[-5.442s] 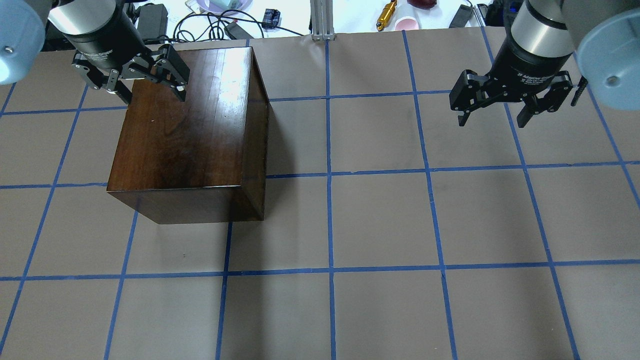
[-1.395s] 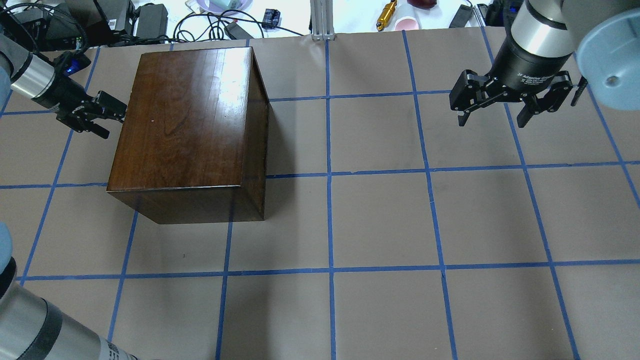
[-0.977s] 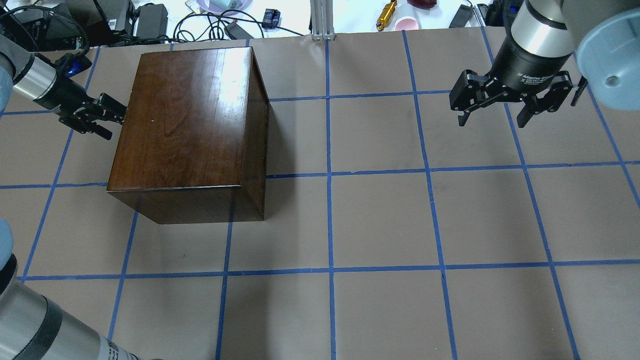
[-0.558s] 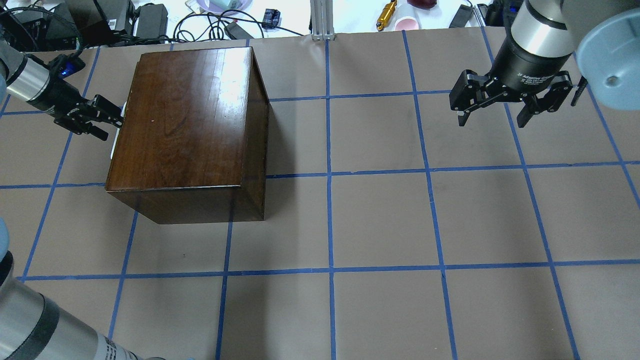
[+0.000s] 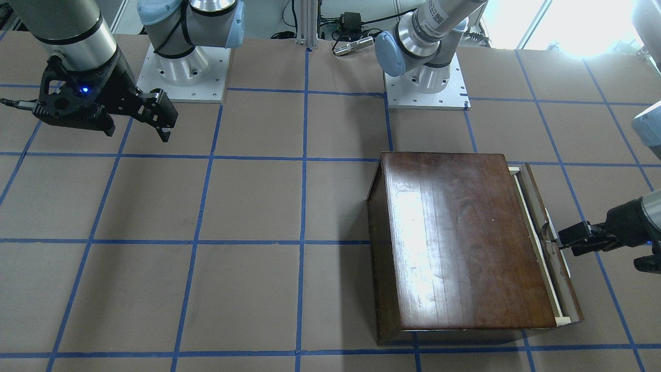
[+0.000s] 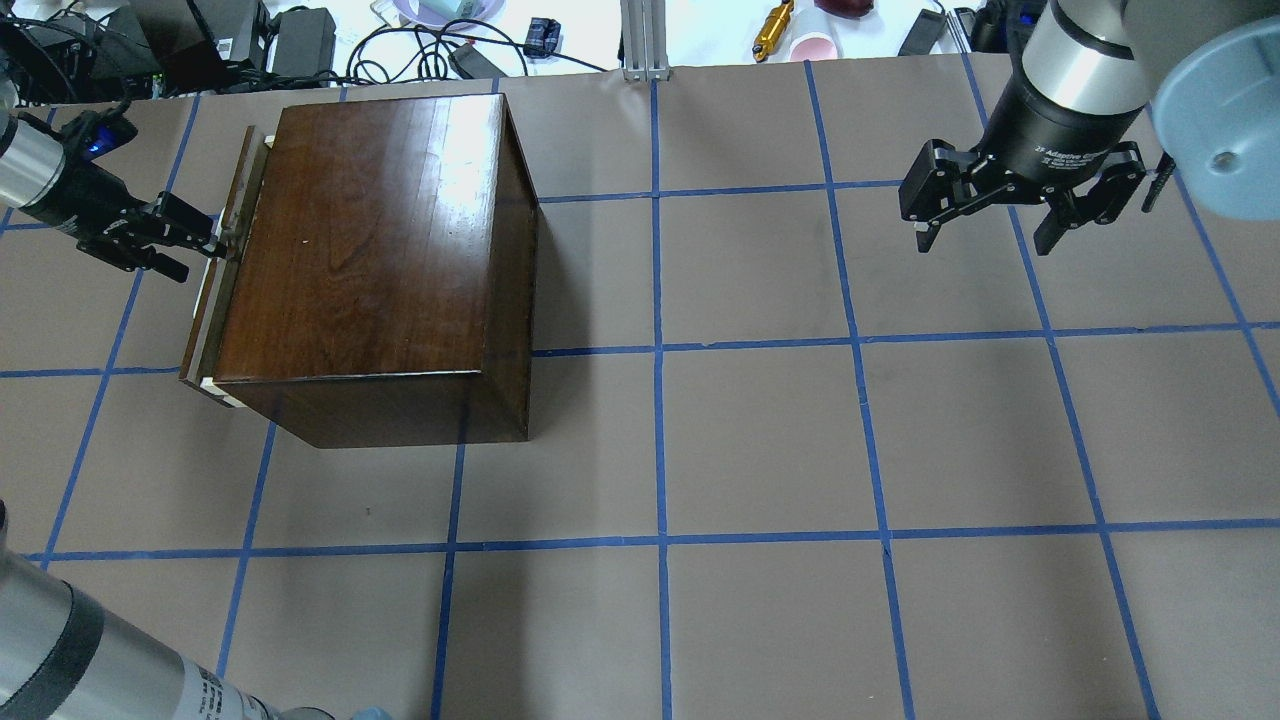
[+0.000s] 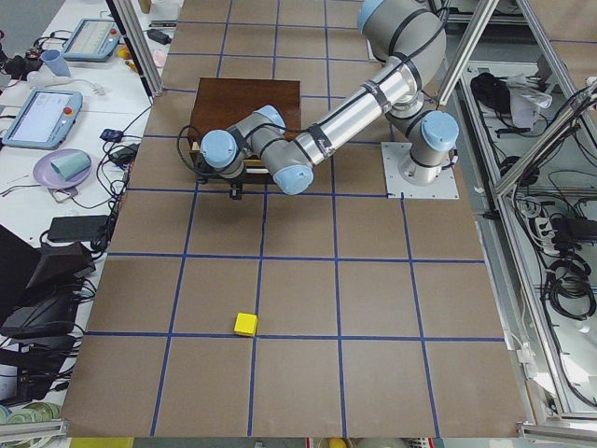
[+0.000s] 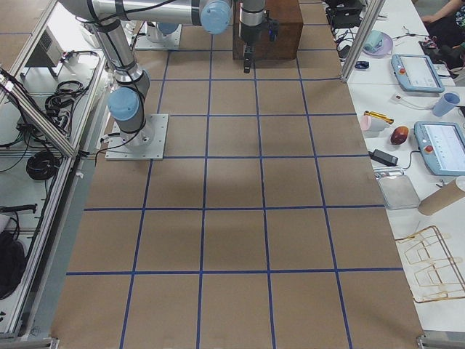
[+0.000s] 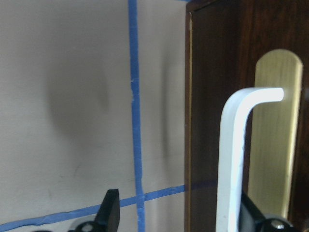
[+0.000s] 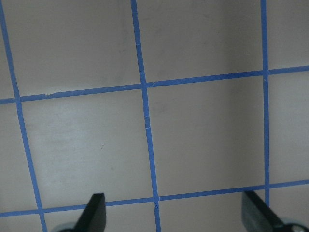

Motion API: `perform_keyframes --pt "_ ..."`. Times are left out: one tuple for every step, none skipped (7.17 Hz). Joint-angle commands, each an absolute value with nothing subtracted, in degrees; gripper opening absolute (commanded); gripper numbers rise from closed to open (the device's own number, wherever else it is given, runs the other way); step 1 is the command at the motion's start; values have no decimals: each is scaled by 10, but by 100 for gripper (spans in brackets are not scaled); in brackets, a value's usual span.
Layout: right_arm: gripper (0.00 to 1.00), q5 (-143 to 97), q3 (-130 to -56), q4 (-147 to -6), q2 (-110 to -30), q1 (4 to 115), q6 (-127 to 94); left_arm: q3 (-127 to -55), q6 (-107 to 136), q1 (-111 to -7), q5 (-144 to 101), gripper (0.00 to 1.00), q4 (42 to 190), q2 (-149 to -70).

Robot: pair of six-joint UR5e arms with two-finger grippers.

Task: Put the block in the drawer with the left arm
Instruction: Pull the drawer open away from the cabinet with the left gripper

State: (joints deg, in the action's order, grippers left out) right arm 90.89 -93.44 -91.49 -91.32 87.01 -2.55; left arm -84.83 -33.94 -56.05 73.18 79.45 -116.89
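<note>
The dark-brown cabinet (image 6: 370, 260) stands on the table's left half. Its drawer (image 6: 222, 255) is pulled out a little toward the left, and a pale wood strip shows in the front-facing view (image 5: 532, 243). My left gripper (image 6: 200, 247) is at the drawer front with its fingers apart. In the left wrist view the silvery handle (image 9: 231, 159) lies between them, close to the right finger (image 9: 251, 217). The yellow block (image 7: 245, 324) lies on the table far from the cabinet and shows only in the exterior left view. My right gripper (image 6: 985, 235) hangs open and empty over the table's right side.
Cables, power bricks and cups (image 6: 810, 45) lie beyond the table's far edge. The two arm bases (image 5: 426, 88) stand at the robot's side of the table. Blue tape lines divide the brown tabletop (image 6: 760, 440) into squares.
My left gripper came down from above the cabinet to its left side and took the handle between its fingers. It then moved left and the drawer slid out a little. The right arm has not moved.
</note>
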Motion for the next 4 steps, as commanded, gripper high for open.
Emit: perform_keyframes --pt "100 909 -934 -915 -913 870 -25 -848 -341 -549 744 82 783 -1169" --pt "100 909 -934 -915 -913 870 -25 -847 -343 -544 745 82 783 -1169" --pt "100 909 -934 -915 -913 870 -25 -847 -343 -543 745 82 780 -1169" --pt "100 909 -934 -915 -913 870 -25 -844 -343 -542 746 82 776 -1169"
